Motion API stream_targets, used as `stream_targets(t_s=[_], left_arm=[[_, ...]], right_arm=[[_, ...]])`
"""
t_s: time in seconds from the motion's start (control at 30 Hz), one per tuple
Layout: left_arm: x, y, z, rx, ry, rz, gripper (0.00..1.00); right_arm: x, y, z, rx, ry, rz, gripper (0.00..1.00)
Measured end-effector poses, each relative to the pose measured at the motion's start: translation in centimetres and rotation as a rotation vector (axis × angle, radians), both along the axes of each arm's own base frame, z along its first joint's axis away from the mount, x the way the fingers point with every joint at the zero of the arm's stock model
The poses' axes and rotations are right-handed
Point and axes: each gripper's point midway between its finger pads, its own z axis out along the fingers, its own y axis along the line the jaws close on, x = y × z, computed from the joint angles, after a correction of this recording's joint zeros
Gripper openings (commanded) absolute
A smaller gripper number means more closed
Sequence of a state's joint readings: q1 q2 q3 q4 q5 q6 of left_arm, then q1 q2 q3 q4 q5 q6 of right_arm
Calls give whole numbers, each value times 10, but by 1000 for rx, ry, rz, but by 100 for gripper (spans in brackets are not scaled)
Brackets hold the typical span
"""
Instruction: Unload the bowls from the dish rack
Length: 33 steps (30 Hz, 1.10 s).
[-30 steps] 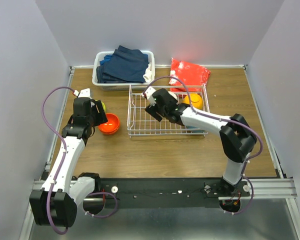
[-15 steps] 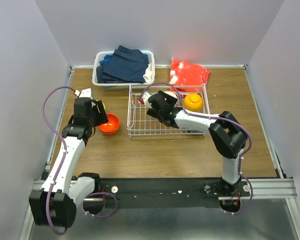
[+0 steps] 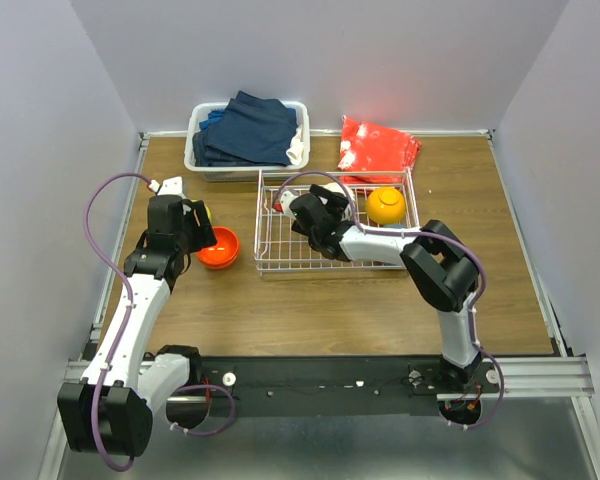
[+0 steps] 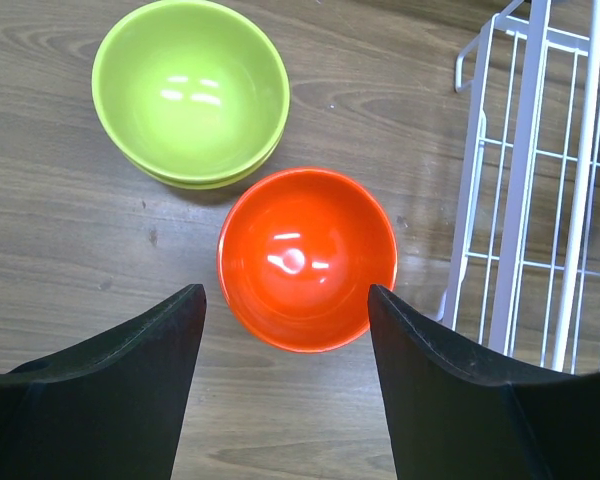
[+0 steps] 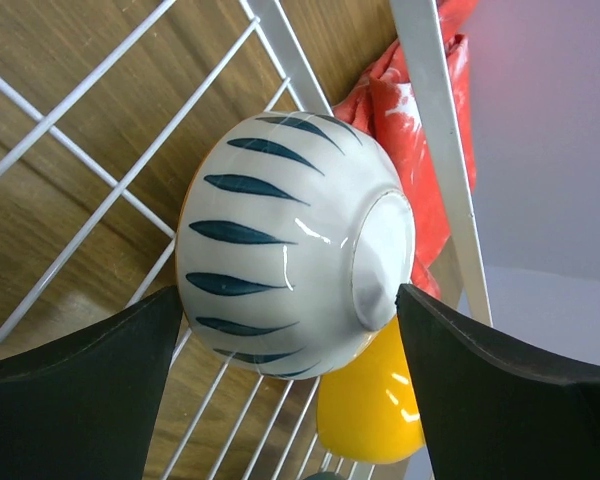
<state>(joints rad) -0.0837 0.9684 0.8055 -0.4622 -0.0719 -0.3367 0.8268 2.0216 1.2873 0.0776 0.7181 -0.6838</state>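
Note:
The white wire dish rack (image 3: 280, 262) stands mid-table. In it a white bowl with dark stripes (image 5: 290, 260) stands on its edge, and a yellow-orange bowl (image 5: 365, 420) leans behind it. My right gripper (image 5: 288, 292) is open, one finger at the striped bowl's rim and the other at its foot. It reaches into the rack's back part (image 3: 328, 196). Left of the rack a red-orange bowl (image 4: 307, 258) and stacked lime green bowls (image 4: 190, 92) sit on the table. My left gripper (image 4: 285, 295) hovers open and empty just short of the red-orange bowl.
A white tub of dark blue clothes (image 3: 248, 135) stands at the back left of the table. A red plastic bag (image 3: 378, 147) lies behind the rack. The rack's left wall (image 4: 480, 170) is close to the red-orange bowl. Grey walls enclose the table.
My right gripper has moved left and back inside the rack, up to the striped bowl, with its elbow folding in. The left arm has not moved.

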Motion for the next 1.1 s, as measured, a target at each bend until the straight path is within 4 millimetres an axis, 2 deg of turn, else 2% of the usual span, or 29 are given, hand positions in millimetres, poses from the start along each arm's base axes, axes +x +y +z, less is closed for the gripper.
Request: stream_targets(t_s=[0.1, 0.43, 0.63, 0.83, 1.1], left_arm=[[0, -1, 0, 0, 0, -3, 75], [0, -1, 0, 0, -2, -4, 75], [0, -1, 1, 0, -2, -4, 75], [0, -1, 1, -1, -5, -4, 75], [-1, -2, 3, -5, -11, -9, 75]], right_arm=[[2, 0, 1, -6, -24, -9, 87], [0, 4, 3, -16, -60, -1, 53], [-4, 4, 8, 16, -65, -4, 40], [-10, 4, 27, 101, -62, -13, 34], [-19, 14, 59, 305, -58, -15, 28]])
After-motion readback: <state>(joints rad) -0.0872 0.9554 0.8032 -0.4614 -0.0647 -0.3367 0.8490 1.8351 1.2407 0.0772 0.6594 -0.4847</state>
